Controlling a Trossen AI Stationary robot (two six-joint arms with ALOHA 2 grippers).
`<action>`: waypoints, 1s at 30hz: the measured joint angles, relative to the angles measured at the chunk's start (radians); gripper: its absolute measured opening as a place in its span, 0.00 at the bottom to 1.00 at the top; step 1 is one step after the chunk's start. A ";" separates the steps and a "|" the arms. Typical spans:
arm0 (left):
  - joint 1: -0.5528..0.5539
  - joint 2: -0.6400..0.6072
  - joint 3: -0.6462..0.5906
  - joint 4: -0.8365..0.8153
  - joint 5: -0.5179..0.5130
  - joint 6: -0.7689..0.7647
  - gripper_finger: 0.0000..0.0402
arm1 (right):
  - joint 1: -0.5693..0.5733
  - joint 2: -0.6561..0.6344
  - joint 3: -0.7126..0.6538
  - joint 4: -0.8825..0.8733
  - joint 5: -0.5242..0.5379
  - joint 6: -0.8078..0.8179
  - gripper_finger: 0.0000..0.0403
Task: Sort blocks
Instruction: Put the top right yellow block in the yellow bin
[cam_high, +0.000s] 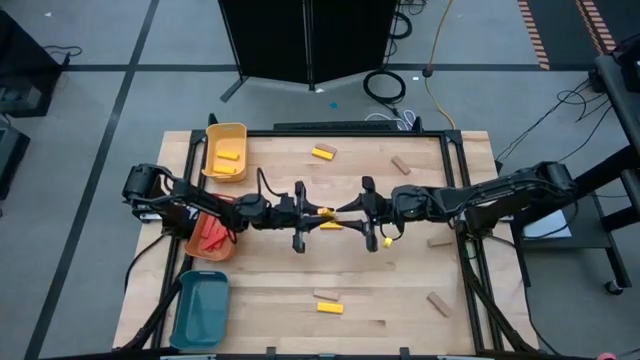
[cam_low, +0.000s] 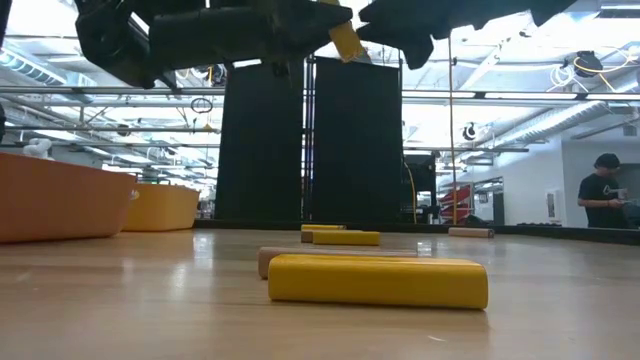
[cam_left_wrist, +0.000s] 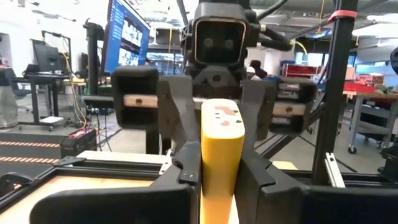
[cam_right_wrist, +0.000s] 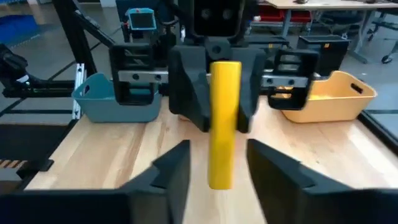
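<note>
A yellow block (cam_high: 328, 213) hangs high over the table's middle, between my two grippers, which face each other. My left gripper (cam_left_wrist: 221, 168) comes from the table's left and is shut on the block. My right gripper (cam_right_wrist: 221, 163) comes from the right and is open. Its fingers (cam_right_wrist: 177, 165) stand on either side of the block's other end with a gap on each side. More yellow and tan blocks lie flat on the table, among them a yellow one (cam_high: 323, 152) at the far side and a yellow and tan pair (cam_high: 328, 303) near the front. My left gripper pinches the yellow block's two broad faces (cam_left_wrist: 221, 183) between its two fingers, at the end nearer the table's left. The fingers come roughly level from the left and lie across the block. The block sticks out past them toward the right gripper, lifted clear of the table.
Three trays stand along the table's left side: a yellow tray (cam_high: 226, 150) with yellow blocks, an orange tray (cam_high: 208, 238) with red ones, and a teal tray (cam_high: 200, 310) at the front. Tan blocks (cam_high: 438, 303) lie at the right. A person (cam_low: 603, 195) stands in the room beyond.
</note>
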 joint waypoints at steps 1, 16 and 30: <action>0.002 0.000 0.000 -0.003 0.000 0.002 0.10 | -0.007 -0.014 0.000 -0.029 0.000 -0.001 0.42; 0.009 -0.218 0.000 -0.508 -0.263 0.150 0.10 | -0.038 -0.082 0.000 -0.447 0.008 0.140 0.64; 0.045 -0.699 0.000 -1.461 -0.703 -0.088 0.11 | 0.024 0.123 0.000 -0.329 0.136 0.157 0.64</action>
